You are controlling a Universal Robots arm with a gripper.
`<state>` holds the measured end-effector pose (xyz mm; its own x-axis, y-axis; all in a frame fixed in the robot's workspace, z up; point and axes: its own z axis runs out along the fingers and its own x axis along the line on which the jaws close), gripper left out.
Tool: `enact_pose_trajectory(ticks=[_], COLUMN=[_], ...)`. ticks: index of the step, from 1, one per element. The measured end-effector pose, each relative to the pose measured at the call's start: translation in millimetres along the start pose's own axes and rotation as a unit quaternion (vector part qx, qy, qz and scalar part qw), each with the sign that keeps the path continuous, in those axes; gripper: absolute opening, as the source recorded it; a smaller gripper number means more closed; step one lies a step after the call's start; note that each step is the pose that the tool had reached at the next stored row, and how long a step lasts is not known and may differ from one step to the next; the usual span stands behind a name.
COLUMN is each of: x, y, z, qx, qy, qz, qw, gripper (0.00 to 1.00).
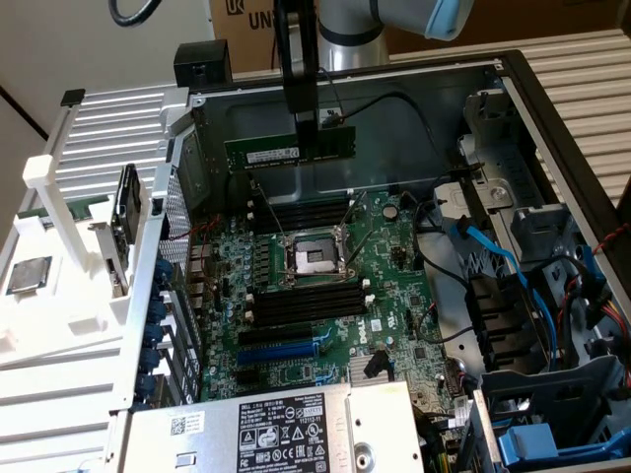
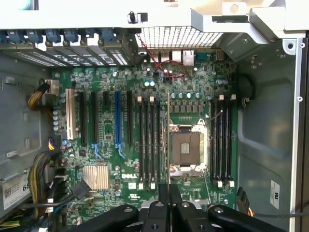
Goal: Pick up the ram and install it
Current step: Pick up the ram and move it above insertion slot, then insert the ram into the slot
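Ram: green circuit board, matt, with a white paper-like label; gripper fingers matt black, metal or plastic cannot tell; motherboard: green lacquered board, slight sheen; memory slots: black plastic, white plastic end clips; processor socket framed in bright bare metal; heatsink: ribbed silver metal; computer case wall: grey sheet metal, dull, smooth; data cables: blue glossy plastic; side fixture: white matt plastic; box: brown cardboard.

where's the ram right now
In the exterior view's upper middle, the ram is clamped in the gripper, held level in the air over the motherboard, close to the CPU socket.
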<state>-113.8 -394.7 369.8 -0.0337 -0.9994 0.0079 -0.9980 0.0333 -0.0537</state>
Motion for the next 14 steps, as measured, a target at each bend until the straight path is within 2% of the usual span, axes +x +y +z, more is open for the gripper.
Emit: enact_pose_trajectory(ticks=[14], x=[0.0], y=[-0.3], z=[2.4], qx=[0.0], qy=[0.0], qz=[0.0], qw=[1.0], gripper=[0.12])
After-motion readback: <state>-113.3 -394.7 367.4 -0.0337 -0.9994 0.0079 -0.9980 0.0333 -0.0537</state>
